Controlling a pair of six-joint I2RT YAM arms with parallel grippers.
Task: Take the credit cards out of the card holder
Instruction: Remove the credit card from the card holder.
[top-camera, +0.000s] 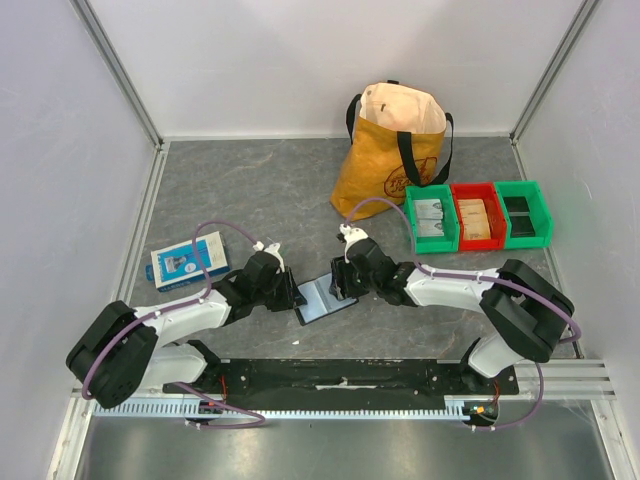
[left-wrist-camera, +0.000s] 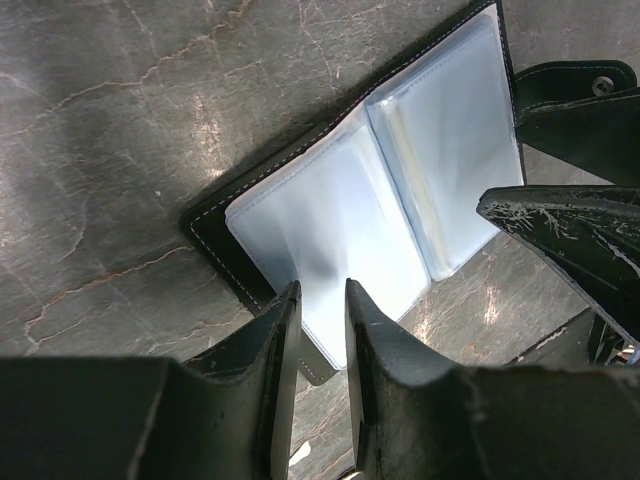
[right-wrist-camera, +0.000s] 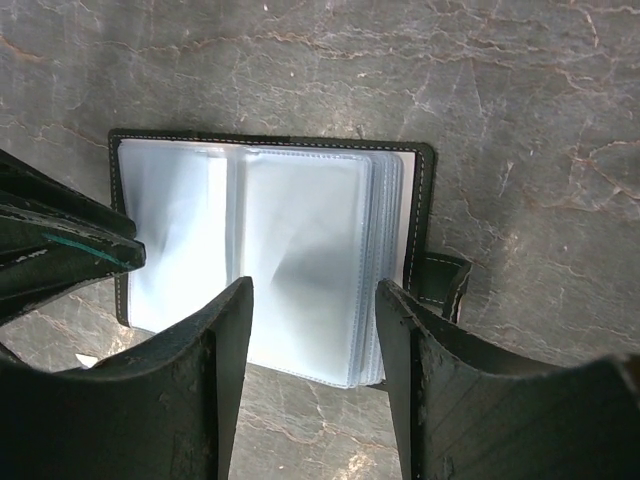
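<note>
On grey marbled tabletop (top-camera: 250, 190), white walls (top-camera: 300, 60) around: card holder (top-camera: 322, 297) open.

black folding card holder (top-camera: 322, 297) lay on grey table (top-camera: 250, 190) | blue-and-white flat box (top-camera: 187, 262) at its 9 o'clock | orange tote bag (top-camera: 395, 150), 1 o'clock

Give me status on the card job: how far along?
Done: the card holder lies open flat on the table, clear sleeves showing. In hand: the left tool, its gap narrow, is at one edge of the holder; the right tool sits open over the thicker sleeve stack. Left: all extraction; no card lies outside the holder in any view. Sleeve contents are unreadable.
</note>
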